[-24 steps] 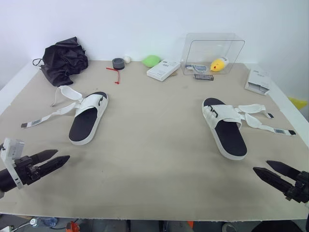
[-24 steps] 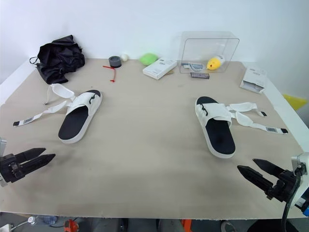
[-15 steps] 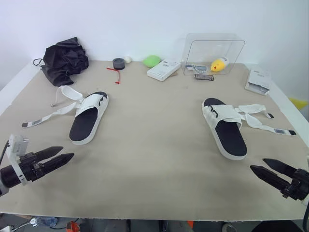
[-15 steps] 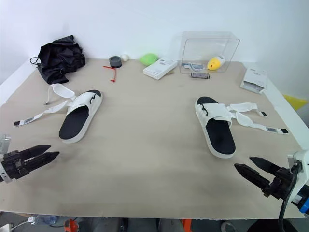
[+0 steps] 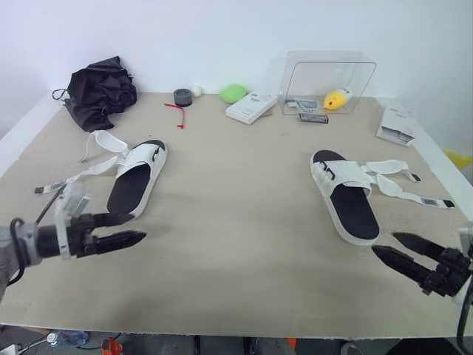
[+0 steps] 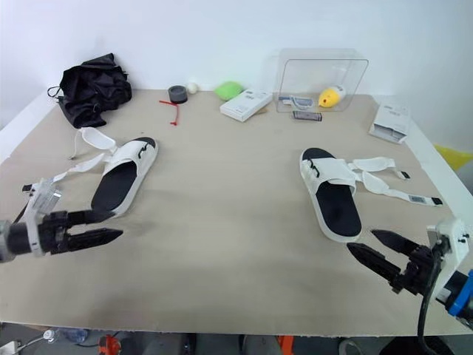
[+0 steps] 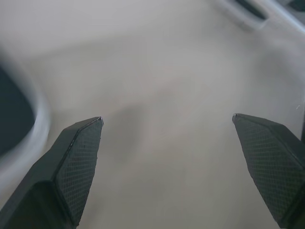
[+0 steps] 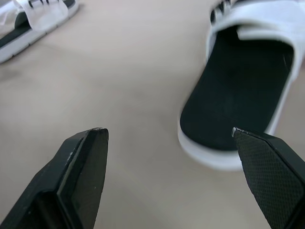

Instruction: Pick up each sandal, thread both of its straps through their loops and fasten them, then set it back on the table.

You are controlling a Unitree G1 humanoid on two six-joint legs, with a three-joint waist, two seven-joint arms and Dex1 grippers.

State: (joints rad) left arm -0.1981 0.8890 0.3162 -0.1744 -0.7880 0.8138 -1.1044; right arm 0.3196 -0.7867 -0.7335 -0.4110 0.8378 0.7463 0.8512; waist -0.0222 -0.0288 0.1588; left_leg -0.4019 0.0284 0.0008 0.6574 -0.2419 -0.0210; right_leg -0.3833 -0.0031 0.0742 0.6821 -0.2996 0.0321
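Left pincer [image 5: 139, 226]: fingers spread wide, holding nothing, over the surface [image 5: 236, 222] just beside the near end of the left sandal [image 5: 137, 185]. Right pincer [image 5: 382, 242]: also spread and empty, near the near end of the right sandal [image 5: 347, 200]. Both sandals lie sole-down, well apart, their straps unfastened and splayed outward on the surface.

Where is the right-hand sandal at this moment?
In the left eye view, the right sandal lies flat on the right half of the table, its loose straps splayed toward the right edge, just beyond the open right gripper, not touching it.
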